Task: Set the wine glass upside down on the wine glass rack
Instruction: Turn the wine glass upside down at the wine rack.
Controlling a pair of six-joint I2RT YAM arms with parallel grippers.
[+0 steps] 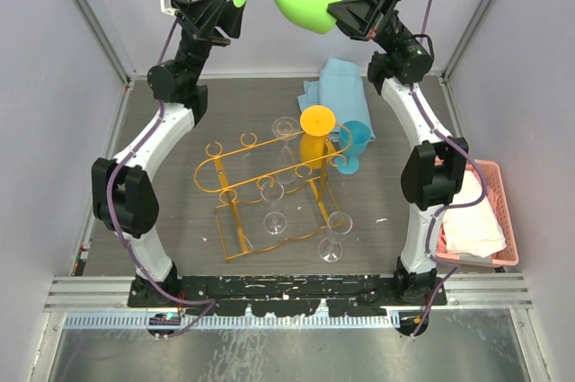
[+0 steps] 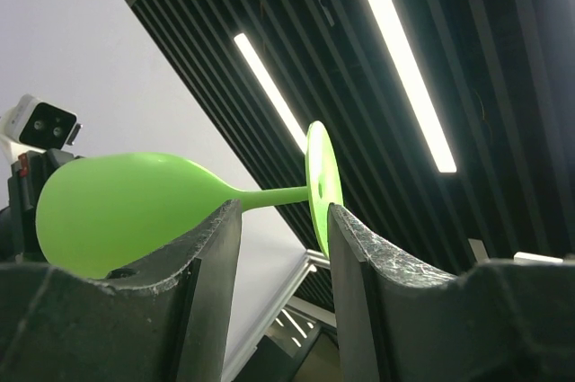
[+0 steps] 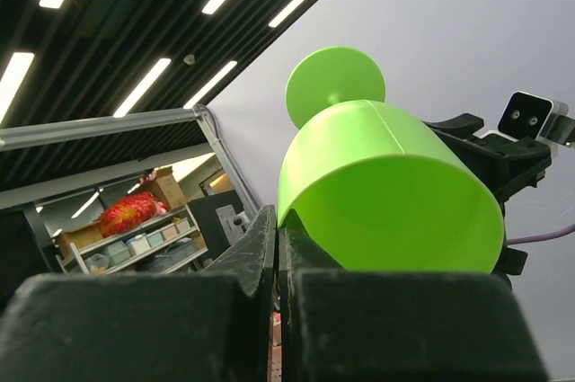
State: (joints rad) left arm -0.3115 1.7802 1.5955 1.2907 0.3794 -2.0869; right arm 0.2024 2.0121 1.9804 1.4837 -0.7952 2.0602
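High above the table a lime-green wine glass (image 1: 305,3) lies on its side in the air, foot to the left. My right gripper (image 1: 339,13) is shut on the rim of its bowl (image 3: 386,184), one finger inside and one outside, seen in the right wrist view (image 3: 277,220). My left gripper (image 1: 239,15) is open, its fingers at the edge of the round foot (image 2: 322,180); the gap shows in the left wrist view (image 2: 285,211). The orange-gold wire wine glass rack (image 1: 260,175) stands on the table below, between the arms.
An orange glass (image 1: 316,144) hangs upside down on the rack; several clear glasses stand upright on the table in and around it. A blue glass (image 1: 353,144) stands beside a blue cloth (image 1: 337,85) behind it. A pink basket (image 1: 499,193) with white cloth sits at the right edge.
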